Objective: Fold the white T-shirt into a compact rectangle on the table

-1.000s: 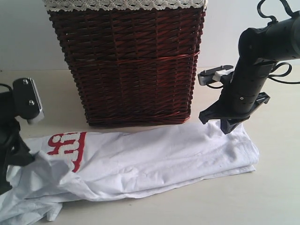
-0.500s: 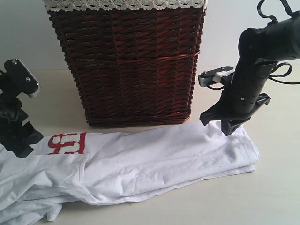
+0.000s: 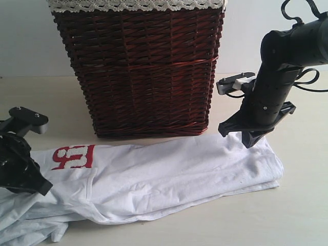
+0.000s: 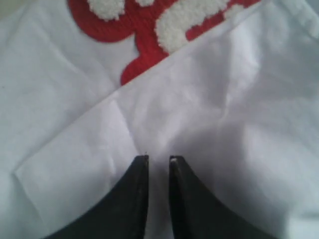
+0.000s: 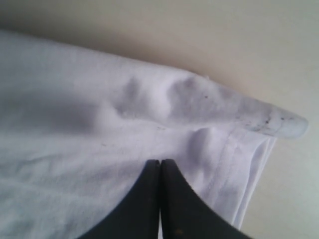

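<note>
The white T-shirt (image 3: pixel 169 174) lies as a long folded band on the table (image 3: pixel 302 205), in front of the basket. Its red patch (image 3: pixel 73 156) with fuzzy white letters faces up near the left end. My left gripper (image 3: pixel 32 180) hovers low over that end; in the left wrist view its jaws (image 4: pixel 158 158) stand a narrow gap apart above flat cloth, near the patch (image 4: pixel 149 30). My right gripper (image 3: pixel 251 139) is shut, its tips (image 5: pixel 160 162) hovering just above the shirt near its right end, with no cloth between them.
A tall brown wicker basket (image 3: pixel 141 72) with a white lace liner (image 3: pixel 136 5) stands right behind the shirt. Bare cream tabletop shows to the right of the shirt and along the front edge (image 3: pixel 215 225).
The raised left end of the shirt has dropped flat, covering the lower part of the red patch. My left gripper went up and then came down toward the front. The right arm stayed put.
</note>
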### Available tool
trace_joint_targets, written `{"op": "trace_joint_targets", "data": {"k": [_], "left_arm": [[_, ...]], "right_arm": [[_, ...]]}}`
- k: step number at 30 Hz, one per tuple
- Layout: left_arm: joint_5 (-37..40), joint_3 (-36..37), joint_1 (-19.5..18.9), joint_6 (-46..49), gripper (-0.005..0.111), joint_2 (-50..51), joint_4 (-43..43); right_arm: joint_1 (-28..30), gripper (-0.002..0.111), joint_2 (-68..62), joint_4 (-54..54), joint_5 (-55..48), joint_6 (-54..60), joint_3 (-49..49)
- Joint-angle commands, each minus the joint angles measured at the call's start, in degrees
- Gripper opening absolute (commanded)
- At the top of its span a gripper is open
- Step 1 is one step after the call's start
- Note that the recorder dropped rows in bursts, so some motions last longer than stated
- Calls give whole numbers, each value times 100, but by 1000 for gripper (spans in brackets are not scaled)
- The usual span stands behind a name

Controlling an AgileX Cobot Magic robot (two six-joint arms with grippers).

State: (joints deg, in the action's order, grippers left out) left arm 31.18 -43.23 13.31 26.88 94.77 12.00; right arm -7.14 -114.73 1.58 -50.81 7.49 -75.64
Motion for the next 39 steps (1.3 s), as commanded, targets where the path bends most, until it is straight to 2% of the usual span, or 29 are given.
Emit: {"op": "trace_joint_targets", "data": {"k": [1, 9, 14, 18, 20, 26, 30, 32, 34, 37, 39], "left_arm": [[-715, -5, -23, -266, 28, 509, 30], [-1165, -116, -23, -441, 27, 1220, 1], [-1126, -431, -23, -467, 27, 849, -113], [-962, -732, -23, -480, 28, 94, -205], [-559, -825, -23, -480, 28, -336, -205], [1976, -504, 0, -452, 28, -1487, -62], [2608, 168, 0, 226, 28, -2015, 673], [2588, 531, 41, 783, 28, -2216, 1091], [2457, 827, 160, 1105, 32, -2291, 1120], [1782, 1273, 346, 1193, 48, -2301, 649], [1048, 1488, 383, 1089, 57, -2288, 425]], "right_arm": [[27, 0, 72, -17, -33, 38, 31], [27, 0, 72, -43, -159, 38, 31], [27, 0, 72, -55, -189, 38, 31], [27, 0, 72, -54, -200, 38, 31], [27, 0, 72, -54, -200, 38, 31], [27, 0, 72, -54, -165, 38, 31], [27, 0, 72, -54, -143, 38, 31], [27, 0, 72, -54, -130, 38, 31], [27, 0, 72, -54, -130, 38, 31], [27, 0, 72, -54, -130, 38, 31], [27, 0, 72, -54, -116, 38, 31]]}}
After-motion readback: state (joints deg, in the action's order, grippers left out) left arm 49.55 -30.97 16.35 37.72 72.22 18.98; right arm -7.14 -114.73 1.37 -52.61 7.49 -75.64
